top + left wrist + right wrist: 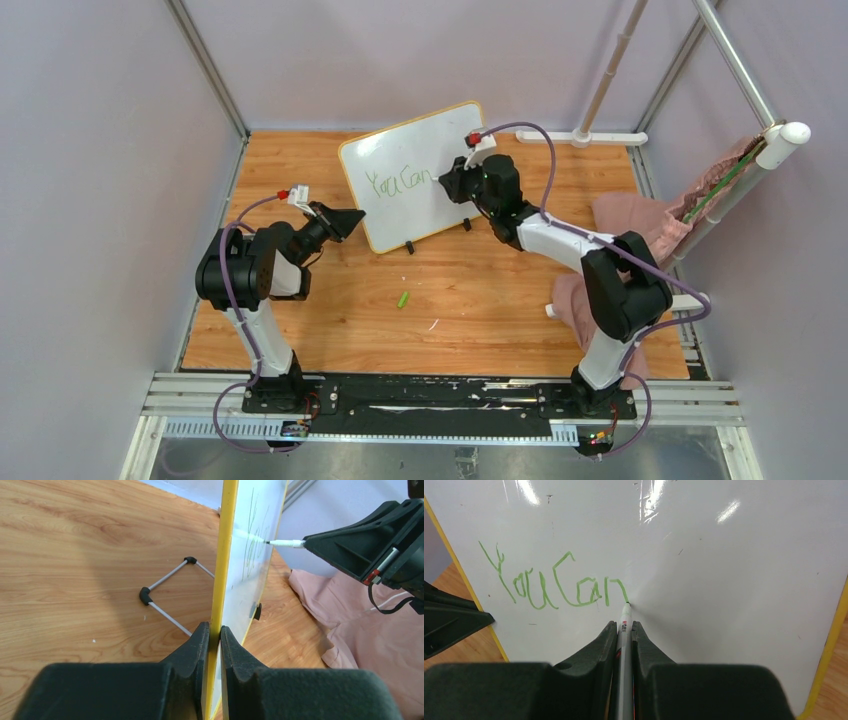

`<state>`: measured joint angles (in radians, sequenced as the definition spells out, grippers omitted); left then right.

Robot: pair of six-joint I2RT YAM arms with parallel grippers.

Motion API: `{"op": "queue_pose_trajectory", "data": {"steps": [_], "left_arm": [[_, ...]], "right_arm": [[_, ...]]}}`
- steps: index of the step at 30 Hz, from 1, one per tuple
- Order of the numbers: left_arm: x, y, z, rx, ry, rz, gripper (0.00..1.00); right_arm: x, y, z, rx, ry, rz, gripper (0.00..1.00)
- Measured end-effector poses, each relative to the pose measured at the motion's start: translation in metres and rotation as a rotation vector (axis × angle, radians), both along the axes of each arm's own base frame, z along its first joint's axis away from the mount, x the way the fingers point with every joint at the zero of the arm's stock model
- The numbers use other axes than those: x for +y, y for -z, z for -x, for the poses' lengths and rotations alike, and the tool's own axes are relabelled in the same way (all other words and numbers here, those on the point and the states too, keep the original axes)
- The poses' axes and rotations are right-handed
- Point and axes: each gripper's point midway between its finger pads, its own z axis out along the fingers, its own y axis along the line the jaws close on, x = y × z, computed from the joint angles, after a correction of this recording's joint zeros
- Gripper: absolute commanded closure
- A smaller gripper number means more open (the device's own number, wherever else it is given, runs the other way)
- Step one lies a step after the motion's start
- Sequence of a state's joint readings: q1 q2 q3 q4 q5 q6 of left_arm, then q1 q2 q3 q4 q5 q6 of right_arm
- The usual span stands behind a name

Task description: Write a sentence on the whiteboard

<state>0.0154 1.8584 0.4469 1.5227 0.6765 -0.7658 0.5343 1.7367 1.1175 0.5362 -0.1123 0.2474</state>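
Note:
The whiteboard (415, 160) stands tilted on its two black clip feet at the back middle of the wooden floor, white with a yellow rim. Green words "You Can" (554, 582) run across its left half as the sentence (398, 181). My left gripper (214, 632) is shut on the whiteboard's left yellow edge (222, 570). My right gripper (624, 626) is shut on a white marker (625, 625), whose tip touches the board just after the "n". In the left wrist view the marker (285, 543) meets the board face from the right.
A green marker cap (403, 299) lies on the wooden floor in front of the board. Pink cloth (630, 215) is heaped at the right, near the right arm. A wire stand (167, 597) props the board from behind. Grey walls and poles enclose the floor.

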Motion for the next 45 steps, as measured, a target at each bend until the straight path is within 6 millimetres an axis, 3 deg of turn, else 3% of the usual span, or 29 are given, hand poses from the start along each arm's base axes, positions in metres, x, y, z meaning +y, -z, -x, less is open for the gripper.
{"op": "queue_pose_trajectory", "data": {"steps": [7, 16, 24, 32, 45], "left_arm": [[0.0, 0.0, 0.0, 0.0, 0.0, 0.0, 1.0], [0.0, 0.0, 0.0, 0.0, 0.001, 0.0, 1.0], [0.0, 0.0, 0.0, 0.0, 0.001, 0.0, 1.0], [0.0, 0.0, 0.0, 0.0, 0.001, 0.0, 1.0], [0.0, 0.0, 0.0, 0.0, 0.001, 0.0, 1.0]], "right_arm": [[-0.003, 0.005, 0.004, 0.009, 0.002, 0.005, 1.0], [-0.017, -0.018, 0.002, -0.028, 0.036, -0.012, 1.0], [-0.033, -0.018, -0.008, -0.047, 0.084, 0.015, 1.0], [-0.036, -0.032, -0.014, -0.139, 0.092, 0.028, 1.0], [-0.035, -0.033, -0.015, -0.16, 0.082, 0.043, 1.0]]}}
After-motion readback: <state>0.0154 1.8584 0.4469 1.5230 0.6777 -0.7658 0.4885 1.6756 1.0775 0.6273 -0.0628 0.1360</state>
